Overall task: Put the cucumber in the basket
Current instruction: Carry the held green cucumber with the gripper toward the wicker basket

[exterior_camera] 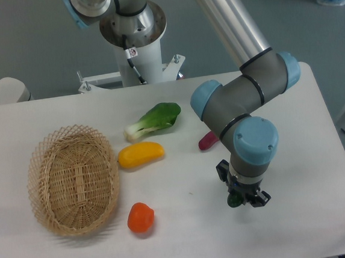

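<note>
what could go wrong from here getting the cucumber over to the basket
The gripper hides nearly all of the cucumber; only a dark green end shows, so the grasp may be off-centre and could slip. The basket sits across the table, and a low carry could knock the orange vegetable or yellow vegetable lying between. The bulky wrist also blocks the camera's view of the grasp.

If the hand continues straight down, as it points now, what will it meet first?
Most likely the cucumber or, if it already holds that, the table top: a dark green bit shows right at the hand, which points down at the table. Contact cannot be judged.
</note>
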`<act>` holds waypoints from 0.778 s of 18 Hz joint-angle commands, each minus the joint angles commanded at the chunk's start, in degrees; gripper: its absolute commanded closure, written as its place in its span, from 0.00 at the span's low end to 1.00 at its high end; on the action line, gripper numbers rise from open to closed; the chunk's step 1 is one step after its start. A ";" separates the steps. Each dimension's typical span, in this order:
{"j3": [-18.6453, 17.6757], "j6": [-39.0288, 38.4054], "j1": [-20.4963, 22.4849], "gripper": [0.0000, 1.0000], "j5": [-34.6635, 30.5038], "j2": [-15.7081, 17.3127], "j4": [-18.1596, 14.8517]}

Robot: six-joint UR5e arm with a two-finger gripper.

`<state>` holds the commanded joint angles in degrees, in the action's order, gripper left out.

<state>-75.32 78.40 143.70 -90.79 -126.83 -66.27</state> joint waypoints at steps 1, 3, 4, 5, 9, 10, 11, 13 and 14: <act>-0.26 -0.26 -0.09 0.88 0.00 0.09 -0.09; -0.70 -0.44 -0.44 0.88 0.00 0.52 -0.09; -0.79 -0.44 -0.44 0.89 0.00 0.61 -0.35; -0.79 -0.35 -0.53 0.89 0.00 0.79 -0.79; -1.14 -2.54 -2.63 0.91 0.00 1.41 -1.67; -1.14 -2.72 -2.73 0.92 0.00 1.75 -2.45; -1.23 -2.99 -2.90 0.94 0.09 2.37 -3.42; -1.67 -3.78 -4.56 0.94 0.17 3.25 -5.18; -2.02 -4.91 -5.18 0.94 0.35 3.77 -5.62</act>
<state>-77.34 73.49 138.52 -90.44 -123.05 -71.89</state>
